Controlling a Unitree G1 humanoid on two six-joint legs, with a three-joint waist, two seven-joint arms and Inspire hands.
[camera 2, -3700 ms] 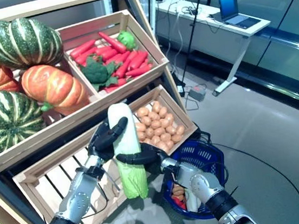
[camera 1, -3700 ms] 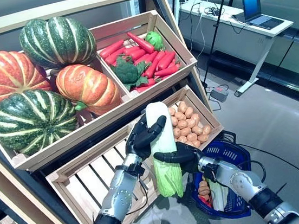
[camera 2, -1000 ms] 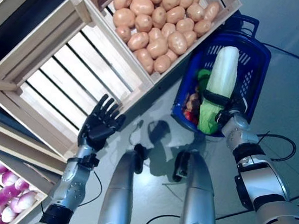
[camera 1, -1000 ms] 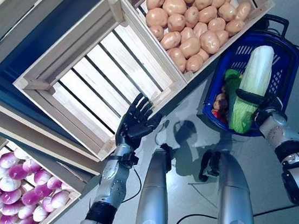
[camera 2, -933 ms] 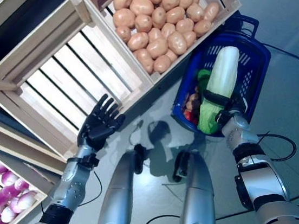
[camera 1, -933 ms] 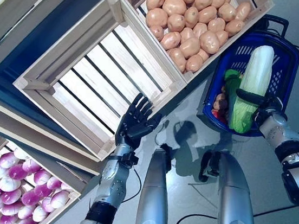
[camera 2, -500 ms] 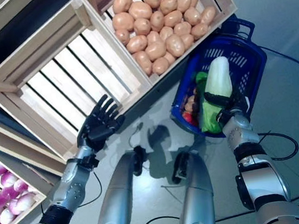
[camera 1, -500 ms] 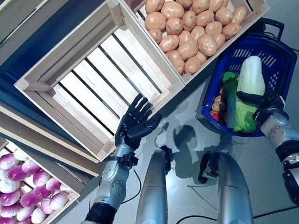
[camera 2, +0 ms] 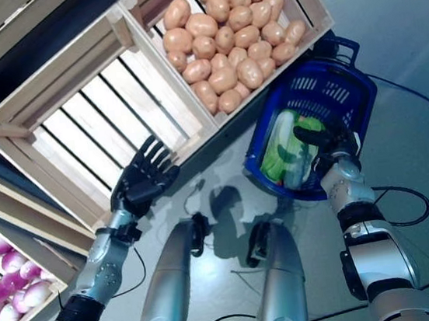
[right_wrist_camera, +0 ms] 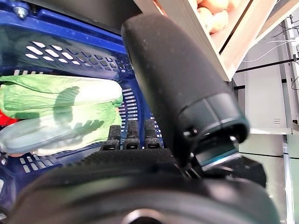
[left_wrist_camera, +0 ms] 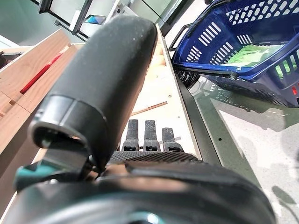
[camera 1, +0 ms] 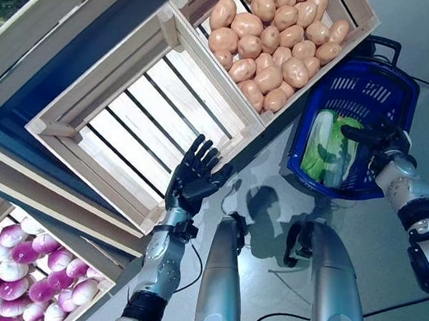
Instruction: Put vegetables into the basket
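Cabbage (camera 1: pixel 321 150) lying inside blue basket (camera 1: pixel 394 91), leafy green end and pale stalk both within rim (something red under it, can't identify). Basket on floor, just below potato crate (camera 1: pixel 280 23). Right hand (camera 1: pixel 376 140) over basket's near rim, fingers straight, holding nothing, not touching cabbage. Left hand (camera 1: pixel 193 177) well apart from basket, fingers spread wide, empty, in front of empty slatted crate (camera 1: pixel 148 129). Purple onions (camera 1: pixel 18 286) in bin far from basket.

Silver-grey arms, dark left hand (camera 1: pixel 191 177), dark right hand (camera 1: pixel 381 142)
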